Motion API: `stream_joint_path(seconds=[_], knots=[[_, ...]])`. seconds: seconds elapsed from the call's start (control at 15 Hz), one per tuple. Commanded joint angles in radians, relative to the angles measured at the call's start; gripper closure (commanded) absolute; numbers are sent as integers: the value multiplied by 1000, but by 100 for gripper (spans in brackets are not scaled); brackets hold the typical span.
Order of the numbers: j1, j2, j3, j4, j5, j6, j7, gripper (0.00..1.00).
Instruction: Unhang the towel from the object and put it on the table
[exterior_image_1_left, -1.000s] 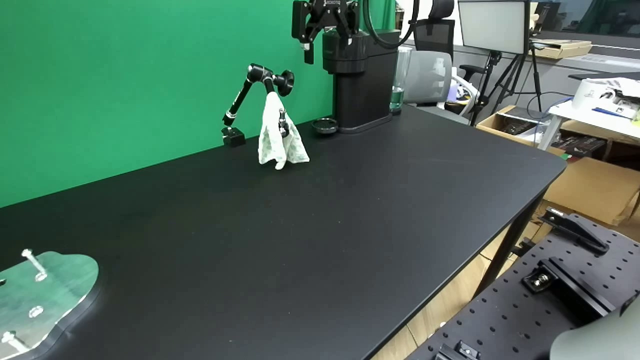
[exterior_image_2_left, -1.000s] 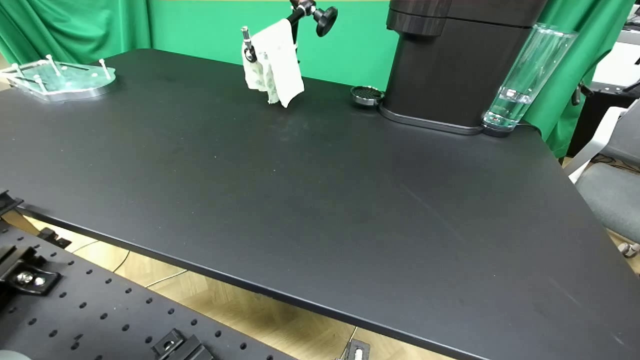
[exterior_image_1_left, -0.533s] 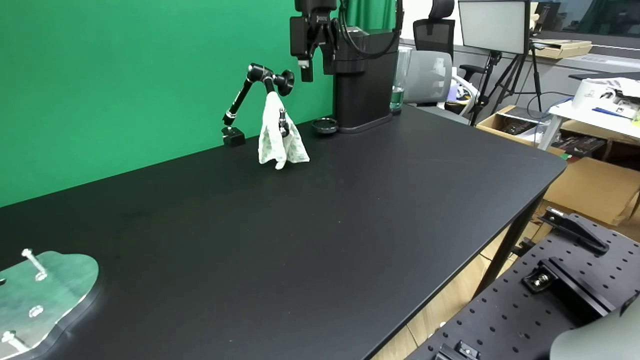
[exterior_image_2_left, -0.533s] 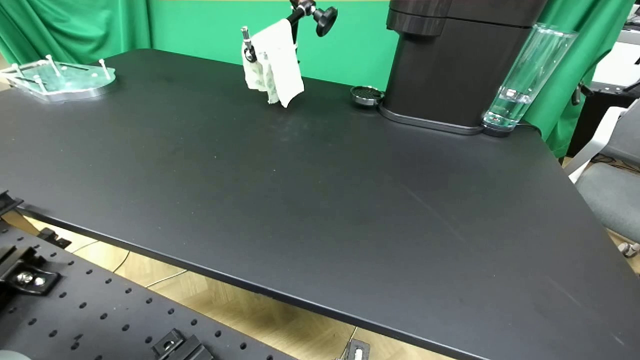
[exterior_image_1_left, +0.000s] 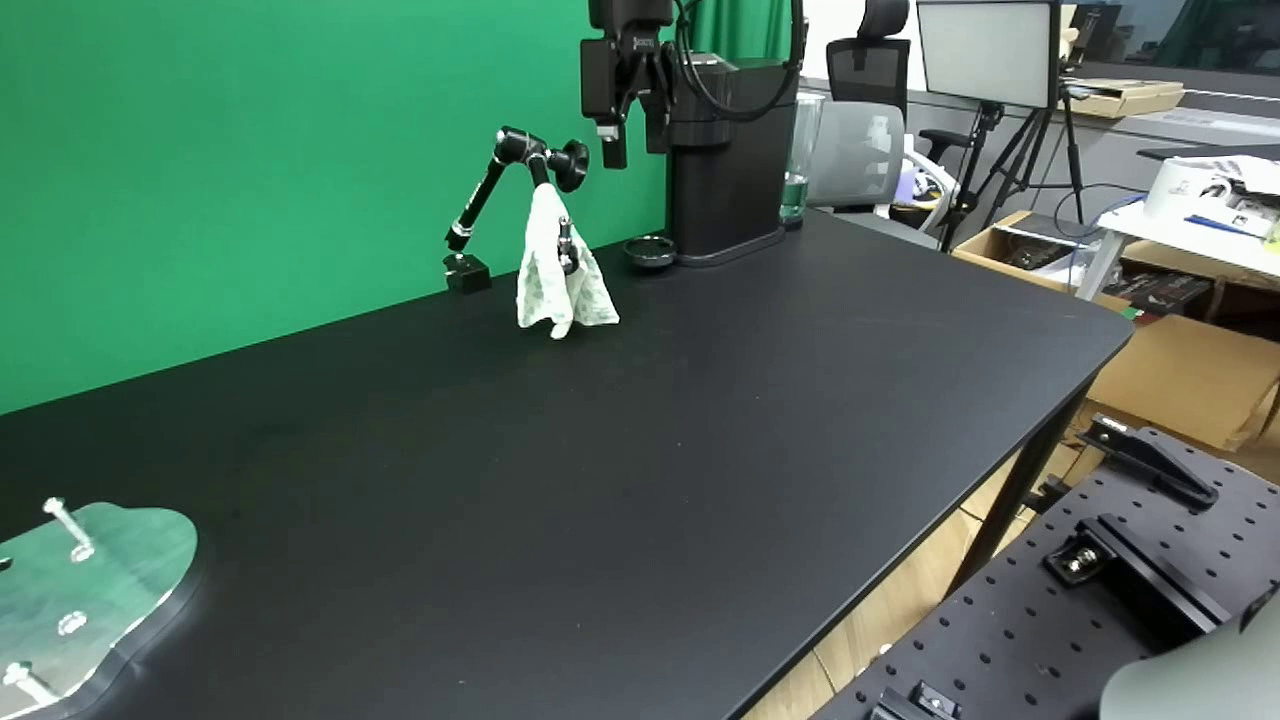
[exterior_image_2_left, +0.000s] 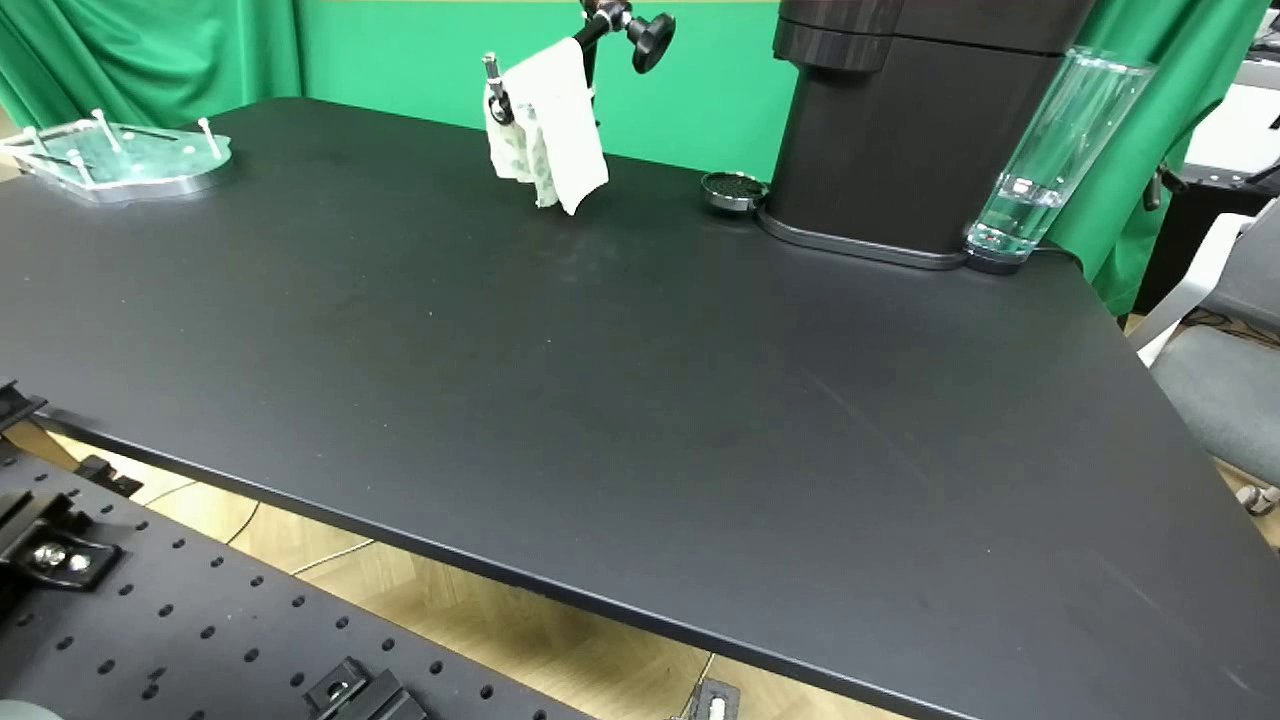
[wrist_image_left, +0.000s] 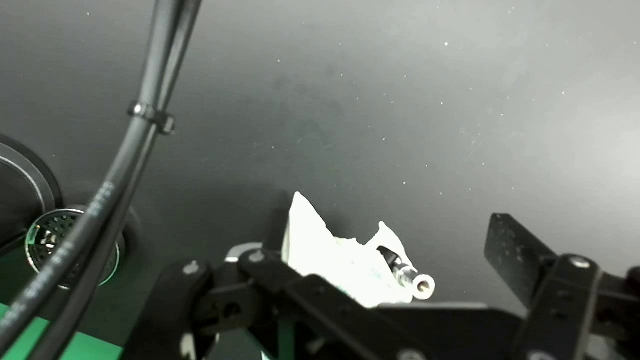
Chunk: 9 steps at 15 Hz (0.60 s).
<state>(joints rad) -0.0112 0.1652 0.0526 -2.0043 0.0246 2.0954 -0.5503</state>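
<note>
In an exterior view, the matte black table (exterior_image_1_left: 600, 480) runs back to a green backdrop (exterior_image_1_left: 250, 150). On it stands a black machine (exterior_image_1_left: 725, 190), a small round dish (exterior_image_1_left: 650, 252) just beside its base; a pale green plate (exterior_image_1_left: 140, 545) lies at the left edge. Beyond are a grey chair (exterior_image_1_left: 855, 150) and a monitor (exterior_image_1_left: 990, 55). The white towel (exterior_image_1_left: 540, 285), faintly patterned, hangs in folds from the thin black jointed stand (exterior_image_1_left: 518, 147), a metal tip (exterior_image_1_left: 565, 232) showing at its front. The gripper (exterior_image_1_left: 636, 147) points down, jaws wide apart, higher in the view than the towel and apart from it; 1 second ago it was higher yet, while the towel hung the same way.

In an exterior view, a clear container (exterior_image_2_left: 1075, 130) holds some liquid beside the machine, and the plate carries 4 white pegs (exterior_image_2_left: 106, 130). The towel's long flap ends in a point near the table; whether it touches I cannot tell. It looks just as it did 1 second ago.

In the wrist view, cables (wrist_image_left: 132, 145) cross the speckled table. The towel, washed-out white with 2 pointed corners, appears between the widely spread fingers (wrist_image_left: 517, 260), the metal tip poking out beside it.
</note>
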Motion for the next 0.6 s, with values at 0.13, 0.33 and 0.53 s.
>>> stream_joint_path(seconds=[0.13, 0.33, 0.53], knots=[[-1, 0, 2, 2, 0, -2, 1, 0], [-4, 23, 15, 34, -32, -42, -208, 0], [-1, 66, 20, 85, -58, -86, -357, 0]])
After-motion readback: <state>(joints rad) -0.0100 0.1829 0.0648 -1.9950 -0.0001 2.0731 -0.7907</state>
